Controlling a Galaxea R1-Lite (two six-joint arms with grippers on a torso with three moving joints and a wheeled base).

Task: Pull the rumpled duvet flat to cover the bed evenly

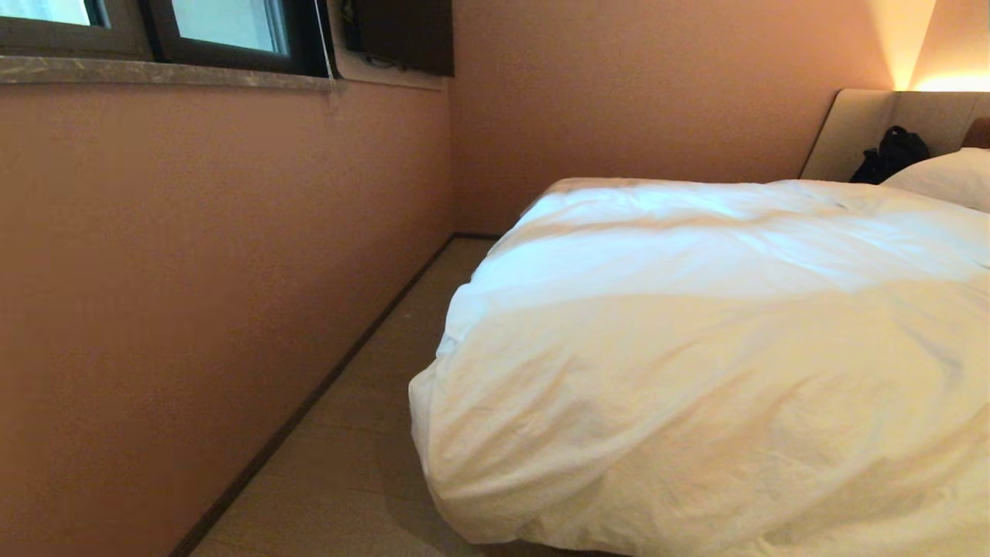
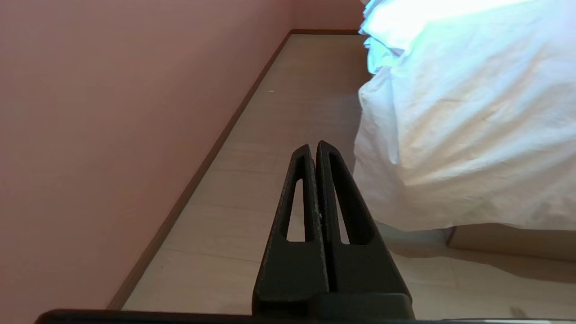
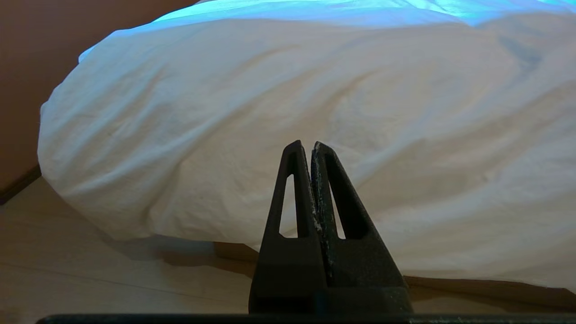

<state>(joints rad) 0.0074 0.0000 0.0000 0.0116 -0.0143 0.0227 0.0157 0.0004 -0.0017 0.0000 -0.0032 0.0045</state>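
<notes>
Right now both arms hang low at the foot corner of the bed (image 1: 858,131), and neither has hold of anything. The left gripper (image 2: 313,145) has its two black fingers pressed together with nothing between them, aimed along the strip of floor (image 2: 279,135) between the wall (image 2: 112,135) and the bed; the duvet (image 2: 459,135) bulges just off to one side of the tips, apart from them. The right gripper (image 3: 308,145) is likewise closed and empty, pointing straight at the rounded front of the duvet (image 3: 288,99), which fills the space ahead of and above its tips, again without contact as far as I can tell.

From where I stand the duvet (image 1: 696,348) lies heaped over the near corner of the mattress, spilling past the edge and hanging a little above the tan base (image 3: 450,283). A pillow (image 1: 947,174) and a dark bag (image 1: 889,155) sit up by the headboard.

It looks like a soft, puffy thing, light for its bulk, that will sag and fold rather than slide as one piece. The cotton cover seems wrinkled and matte, so I would not expect it to slip much once pinched, though thin fingers may catch only the cover and not the filling. The overhanging lower hem near the corner, just ahead of the right tips, strikes me as the best place to take it: fingers opened wide first, then a deep bite on a good fold.
</notes>
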